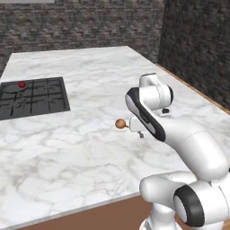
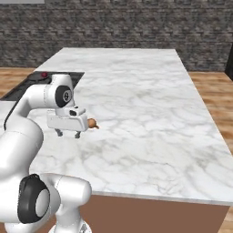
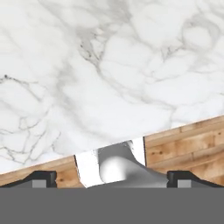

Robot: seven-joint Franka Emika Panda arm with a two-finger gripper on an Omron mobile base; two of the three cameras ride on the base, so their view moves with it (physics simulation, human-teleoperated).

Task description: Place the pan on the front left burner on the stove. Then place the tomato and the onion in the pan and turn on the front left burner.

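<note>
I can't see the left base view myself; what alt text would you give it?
A white robot arm reaches over a marble counter, its end effector open beside a small brown onion lying on the counter. Far left, a pan holding a red tomato sits on the black stove.

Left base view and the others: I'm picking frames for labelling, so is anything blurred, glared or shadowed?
Left base view: even flat light, sharp; tomato in the pan is small but distinct. Right base view: onion partly hidden behind the hand, faint shadow. Hand view: marble counter crisp, no glare.
</note>
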